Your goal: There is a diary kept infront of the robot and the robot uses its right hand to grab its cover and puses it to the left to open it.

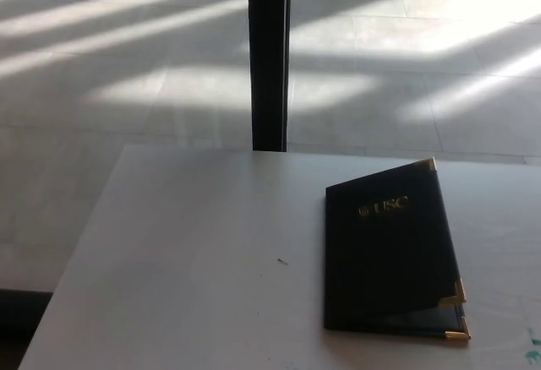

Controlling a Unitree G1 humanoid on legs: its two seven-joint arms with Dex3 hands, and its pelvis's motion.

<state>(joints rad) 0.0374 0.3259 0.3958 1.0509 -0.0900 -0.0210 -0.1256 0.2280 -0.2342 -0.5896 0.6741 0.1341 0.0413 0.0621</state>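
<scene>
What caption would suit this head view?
Dark diary with gold corners, cover slightly raised, on a white table.

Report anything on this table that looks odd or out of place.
The dark diary is not shut flat: its cover stands slightly lifted along the right edge, leaving a gap at the gold corners. A tiny dark speck lies on the white table. Neither robot hand is in view.

Head cam looks down over table (194,252), floor (127,91) beyond.

Bare table (194,252) left of diary (385,252) (cover ajar)
</scene>
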